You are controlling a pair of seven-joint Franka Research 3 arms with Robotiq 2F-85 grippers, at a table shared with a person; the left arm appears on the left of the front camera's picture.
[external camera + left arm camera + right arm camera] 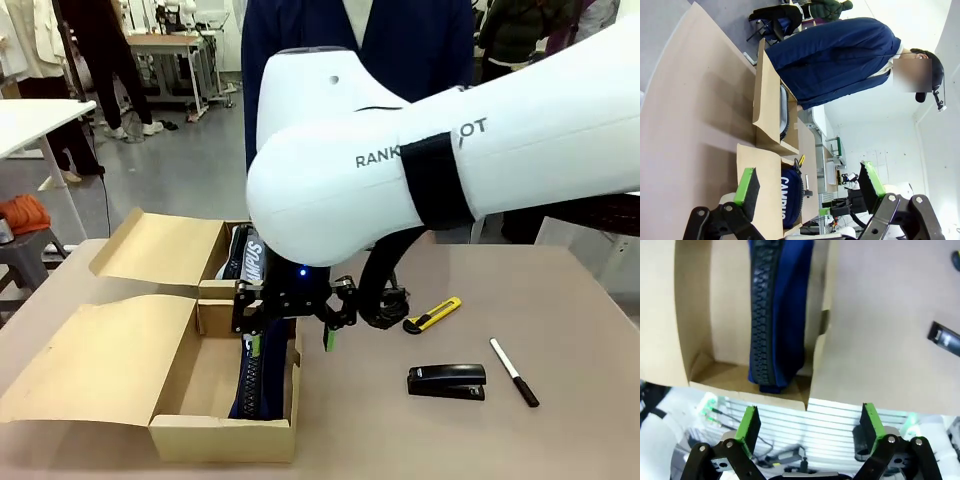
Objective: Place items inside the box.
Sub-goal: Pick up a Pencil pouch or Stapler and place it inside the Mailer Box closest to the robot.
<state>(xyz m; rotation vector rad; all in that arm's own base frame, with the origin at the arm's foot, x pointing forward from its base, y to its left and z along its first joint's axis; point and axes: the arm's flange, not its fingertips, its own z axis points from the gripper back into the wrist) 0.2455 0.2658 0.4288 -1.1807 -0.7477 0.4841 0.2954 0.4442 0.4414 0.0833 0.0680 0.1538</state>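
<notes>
The table (560, 300) is mostly bare on my right side, and my right arm (450, 170) sweeps across the front view, so its bulk hides much of what lies behind it. The box (220, 436) sits near left with its flaps thrown open. A second carton (160, 245) is just behind it with a pouch (243, 252) of its own. In the near box a navy pouch (252, 378) stands on edge, zip up, against the right wall. My right gripper (292, 335) hangs just above that wall with its fingers spread wide and nothing between them. The left gripper (809, 182) is likewise spread and empty, looking at the cartons from the side. The stapler (447, 381), knife (432, 316) and marker (513, 372) lie out on the table, well apart from the box. My worries: one finger looks close to the box wall, so a careless sideways move could snag the cardboard and drag the whole box. The pouch, balanced on edge, could flop over and eat the room left for the rest. The marker would likely roll if I nudge it on approach.
</notes>
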